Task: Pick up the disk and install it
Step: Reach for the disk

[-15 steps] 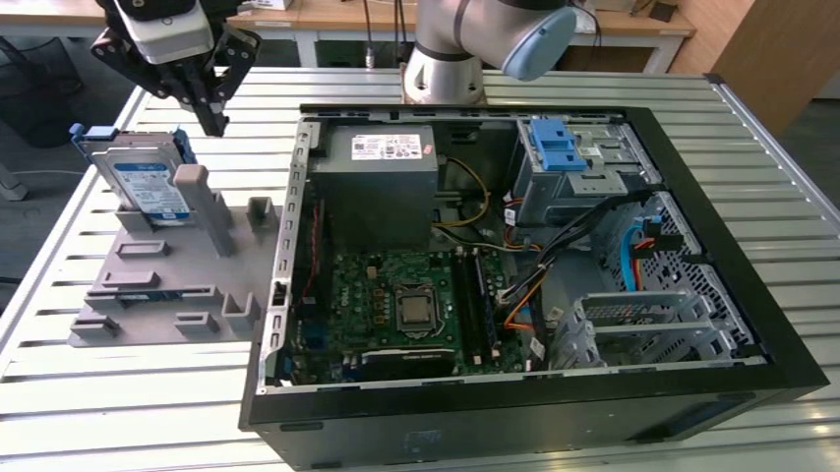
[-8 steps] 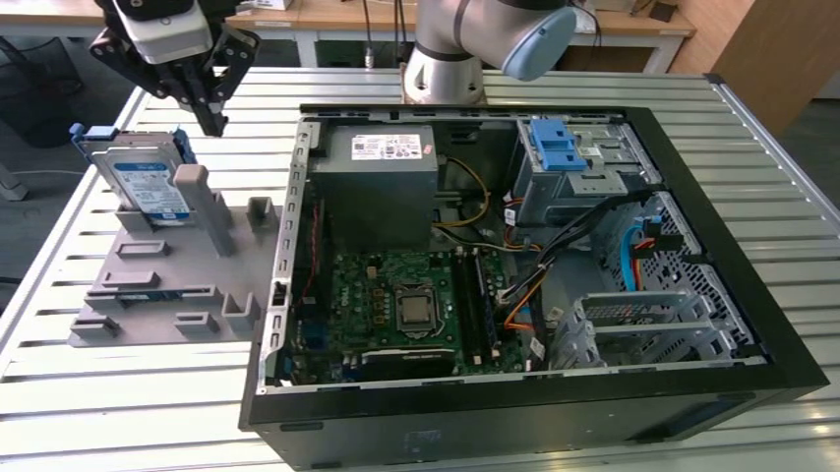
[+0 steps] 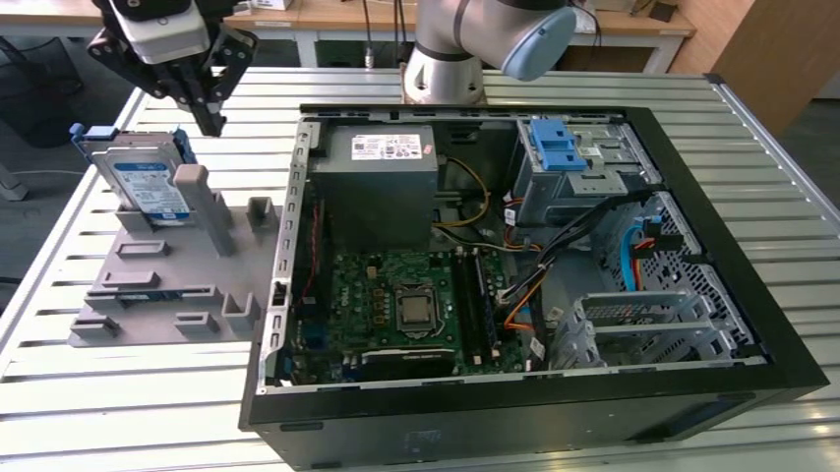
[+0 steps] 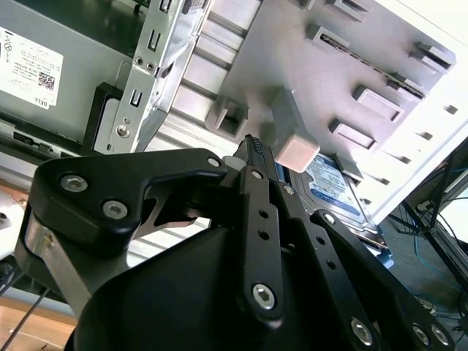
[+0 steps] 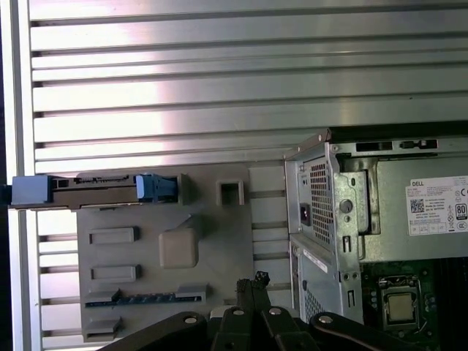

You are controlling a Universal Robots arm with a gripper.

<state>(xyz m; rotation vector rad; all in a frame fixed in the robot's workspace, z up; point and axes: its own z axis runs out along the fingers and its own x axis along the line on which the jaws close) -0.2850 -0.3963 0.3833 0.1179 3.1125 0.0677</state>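
while the disk (image 3: 142,185) stood on edge in a slot of the grey holder (image 3: 171,295) at the exterior view's left, the gripper (image 3: 210,120) hung in the upper left of that frame. its two black fingers were pressed together into one point with nothing between them. the tips were near the disk's upper corner but apart from it, on the side toward the open computer case (image 3: 525,423). in the first wrist view the disk (image 5: 95,189) appeared edge-on with blue rails at both ends, and the closed gripper (image 5: 256,281) sat over the holder's plate. in the second wrist view the disk's blue-and-white label showed beyond the fingertips (image 4: 252,146). inside the case, across the centre and right of the exterior view, lay the grey power supply (image 3: 381,187), the blue-latched drive bay (image 3: 577,162) and the motherboard (image 3: 393,295). all of it sat on a slatted metal table (image 3: 132,403).
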